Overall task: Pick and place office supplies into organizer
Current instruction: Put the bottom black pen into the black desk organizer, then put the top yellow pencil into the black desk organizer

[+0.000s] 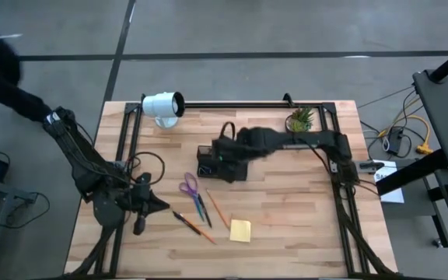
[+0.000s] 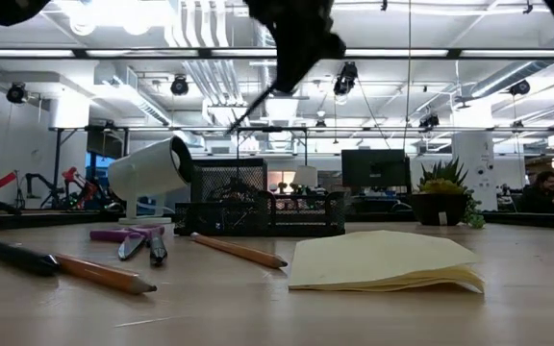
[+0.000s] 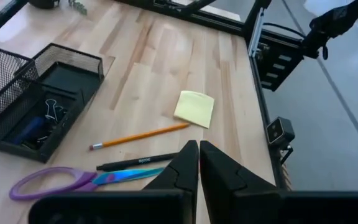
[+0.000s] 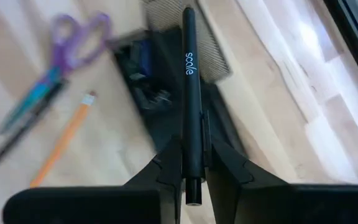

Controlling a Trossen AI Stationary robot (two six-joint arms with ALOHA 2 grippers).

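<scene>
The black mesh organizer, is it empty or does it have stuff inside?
Not empty. The black mesh organizer has a black binder clip and something blue in its low section.

Your right claw (image 4: 190, 168) is clamped on a black pen (image 4: 189, 93) that points straight ahead over the black mesh organizer (image 4: 185, 81) below it. Off to one side on the worktop (image 4: 278, 99) lie the purple-handled scissors (image 4: 55, 68) and an orange pencil (image 4: 64, 140).
</scene>
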